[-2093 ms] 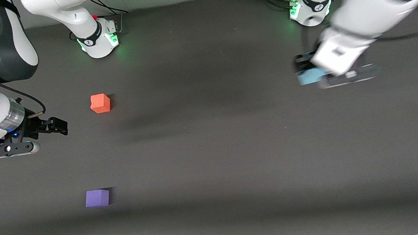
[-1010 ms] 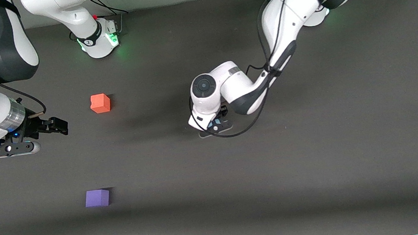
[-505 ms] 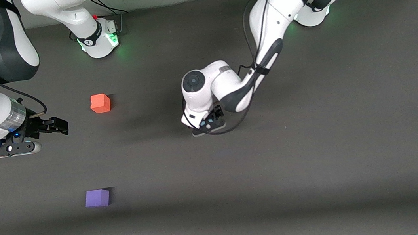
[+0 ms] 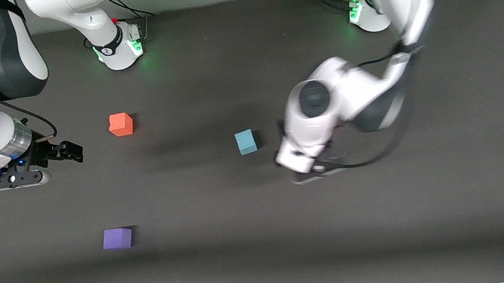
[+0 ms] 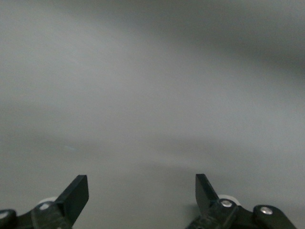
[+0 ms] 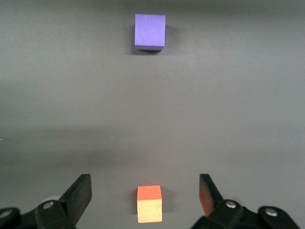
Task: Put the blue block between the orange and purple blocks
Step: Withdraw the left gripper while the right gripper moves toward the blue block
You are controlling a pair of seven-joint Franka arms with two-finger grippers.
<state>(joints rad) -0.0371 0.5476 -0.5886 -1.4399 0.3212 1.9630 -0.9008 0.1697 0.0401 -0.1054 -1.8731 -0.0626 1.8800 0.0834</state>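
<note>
Left gripper [image 5: 141,188] over bare worktop [image 4: 389,240], fingers spread wide apart, nothing between them and no block in its wrist view. Just beside it, toward the right arm's end: blue block [image 4: 246,142], sitting flat and free on the worktop near the middle of the table.

Well apart from that, at the right arm's end: orange block [image 4: 120,124] and purple block [image 4: 117,239], the orange farther from the front camera, the purple nearer, with open worktop between the two. Blue block at about the right depth, nearer the camera than the orange and farther than the purple, but well off their line, so not yet between them.

Right gripper [image 4: 71,152] also wide apart and empty, waiting over the worktop close to the orange block. From its wrist view: orange block directly ahead of the fingers, purple block well past it.

Likely step in hand: regrasp the blue block and finish the carry, probably with the right arm, whose end of the table holds the gap.

- Come down from straight above, fingers square to two opposite flat faces, not across a corner.
- Close only once the fingertips sit well down the sides, then lift clear before travelling, to avoid dragging it along the worktop.
- Aim for the midpoint of the line from orange to purple.
- Approach through the open side so as to brush neither neighbour.
- Set the block down flat, then spread the fingers and rise vertically.
</note>
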